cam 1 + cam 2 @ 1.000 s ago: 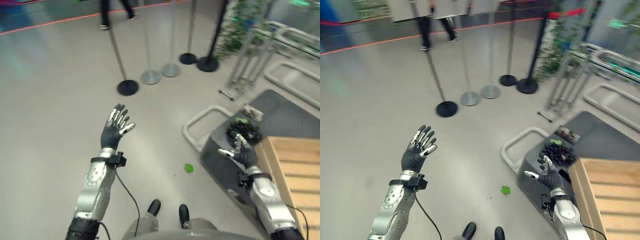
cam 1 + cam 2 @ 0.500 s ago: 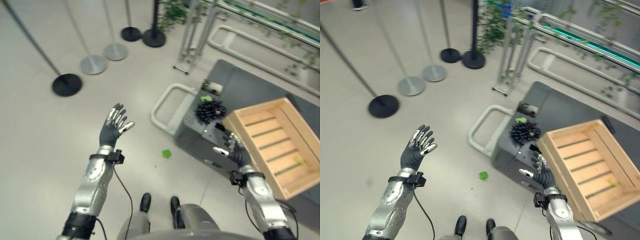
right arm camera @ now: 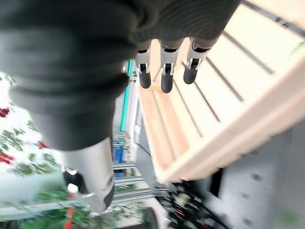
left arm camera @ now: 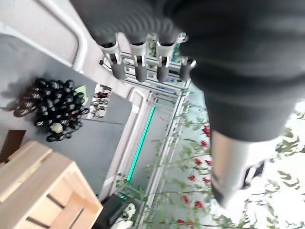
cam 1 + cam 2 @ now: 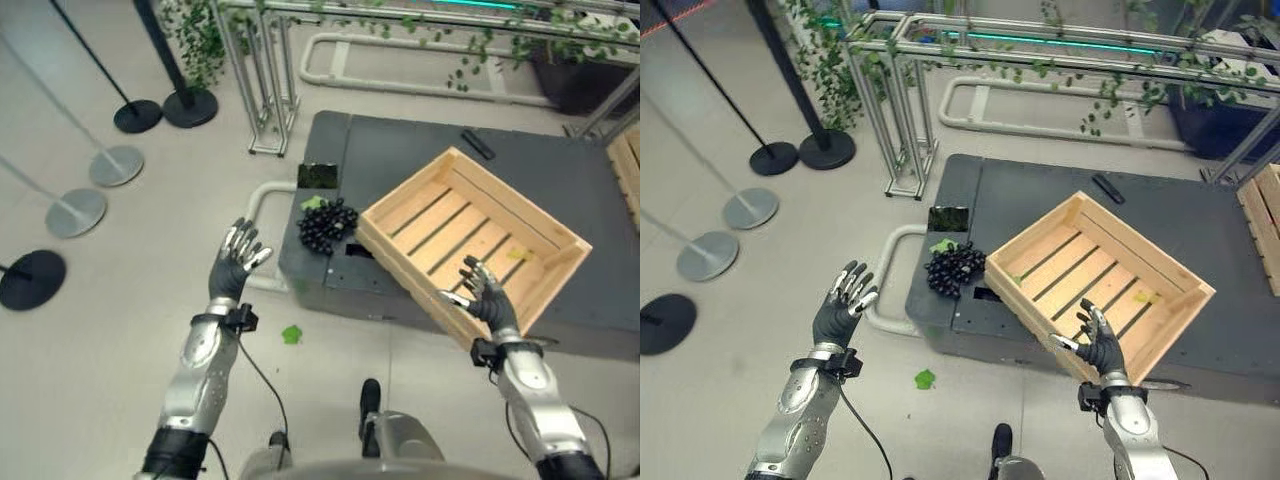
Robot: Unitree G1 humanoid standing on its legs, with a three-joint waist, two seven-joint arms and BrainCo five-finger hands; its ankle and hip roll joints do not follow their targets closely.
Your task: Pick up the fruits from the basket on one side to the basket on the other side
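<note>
A bunch of dark grapes (image 5: 327, 225) lies on a dark grey platform (image 5: 400, 150), beside the left corner of an open wooden slatted crate (image 5: 470, 240). A small yellow-green bit (image 5: 517, 254) lies inside the crate. My left hand (image 5: 238, 268) is raised open over the floor, left of the platform and apart from the grapes (image 4: 55, 109). My right hand (image 5: 488, 298) is open too, held over the crate's near edge (image 3: 228, 138) with nothing in it.
A white tube handle (image 5: 255, 200) sticks out at the platform's left end. A green leaf (image 5: 292, 334) lies on the floor below it. Stanchion bases (image 5: 60, 210) stand at the left, a metal frame with vines (image 5: 260, 80) behind. Another wooden crate (image 5: 628, 160) is at the right edge.
The camera has swung to the right, so the platform, grapes and crate now sit mid-view. Both hands stay raised and open; the right one now hangs over the crate's near edge.
</note>
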